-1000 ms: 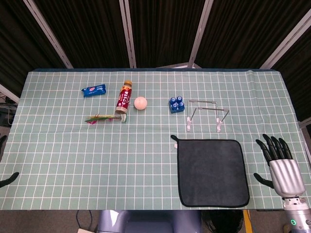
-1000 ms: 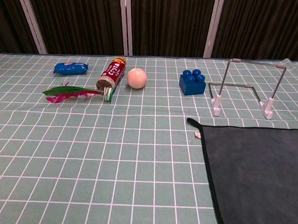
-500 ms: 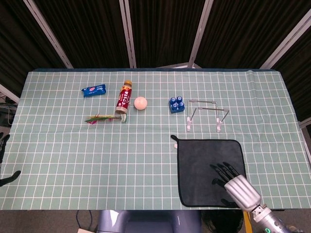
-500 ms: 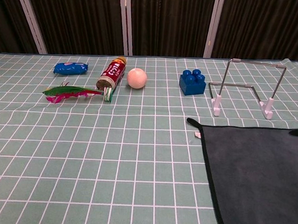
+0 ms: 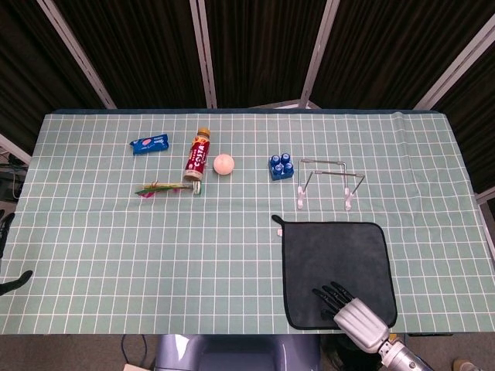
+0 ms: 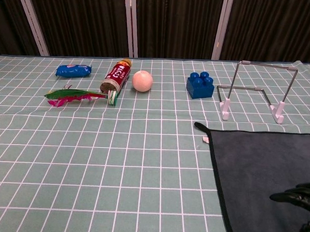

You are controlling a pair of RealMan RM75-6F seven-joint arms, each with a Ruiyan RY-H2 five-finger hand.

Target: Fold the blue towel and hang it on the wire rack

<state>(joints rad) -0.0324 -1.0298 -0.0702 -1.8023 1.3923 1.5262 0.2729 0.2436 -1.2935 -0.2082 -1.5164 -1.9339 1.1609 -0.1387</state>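
Note:
The dark blue towel (image 5: 336, 255) (image 6: 261, 163) lies flat and unfolded on the checked cloth at the front right, a small loop at its far-left corner. The wire rack (image 5: 329, 182) (image 6: 255, 90) stands empty just behind it. My right hand (image 5: 349, 309) (image 6: 299, 199) hovers over the towel's front edge, fingers apart and pointing left and away, holding nothing. I cannot tell whether it touches the cloth. Only slivers of my left hand (image 5: 6, 259) show at the left edge of the head view, thumb apart from the fingers, empty.
Behind the towel to the left sits a blue block (image 5: 281, 166) (image 6: 200, 85). Further left are a pink ball (image 5: 223, 164) (image 6: 142, 80), a lying red bottle (image 5: 198, 154) (image 6: 114, 78), a feather toy (image 5: 162, 188) (image 6: 73, 95) and a blue packet (image 5: 149, 144) (image 6: 73, 70).
My right hand has swung from beside the towel's right edge leftward and nearer to me, ending over the towel's front part. The towel and my left hand have not moved.

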